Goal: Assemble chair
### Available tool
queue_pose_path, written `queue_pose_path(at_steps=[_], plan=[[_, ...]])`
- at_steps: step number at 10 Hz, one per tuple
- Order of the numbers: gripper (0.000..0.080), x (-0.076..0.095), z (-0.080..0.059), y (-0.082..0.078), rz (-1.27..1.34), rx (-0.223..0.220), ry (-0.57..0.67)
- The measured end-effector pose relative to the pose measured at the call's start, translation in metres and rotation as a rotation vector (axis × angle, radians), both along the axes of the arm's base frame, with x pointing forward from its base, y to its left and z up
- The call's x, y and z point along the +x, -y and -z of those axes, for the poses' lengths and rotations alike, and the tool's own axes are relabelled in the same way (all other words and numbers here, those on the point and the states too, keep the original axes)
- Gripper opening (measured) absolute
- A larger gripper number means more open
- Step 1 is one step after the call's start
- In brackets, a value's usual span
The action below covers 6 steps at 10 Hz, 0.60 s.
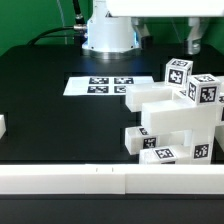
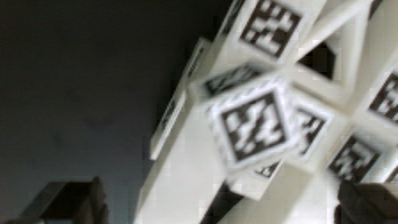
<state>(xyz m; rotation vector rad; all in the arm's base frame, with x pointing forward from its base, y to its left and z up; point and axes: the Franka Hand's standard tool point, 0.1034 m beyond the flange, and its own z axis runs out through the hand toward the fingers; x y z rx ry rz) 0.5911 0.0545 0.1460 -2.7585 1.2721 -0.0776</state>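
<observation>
Mostly blurred wrist view: chair (image 1: pixel 180 115) fills right part of frame, tags smeared; stands on table (image 1: pixel 50 100) at exterior view's right, beside marker board (image 1: pixel 103 86). Gripper (image 1: pixel 194 40) above, possibly empty; jaws open

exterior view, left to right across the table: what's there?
small white piece at the left edge → marker board → chair → tool, above the chair near the right edge.
</observation>
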Motion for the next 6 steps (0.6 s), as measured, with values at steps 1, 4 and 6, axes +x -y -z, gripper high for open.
queue_pose_path(at_steps=[1,4,6], plan=[[0.0649,0.000,0.004,-0.008,-0.014,-0.002,-0.004],[0.0649,-0.002,0.019,-0.005,-0.027,-0.017,-0.024],[0.0649,-0.006,0.029,-0.006,-0.030,-0.025,-0.034]])
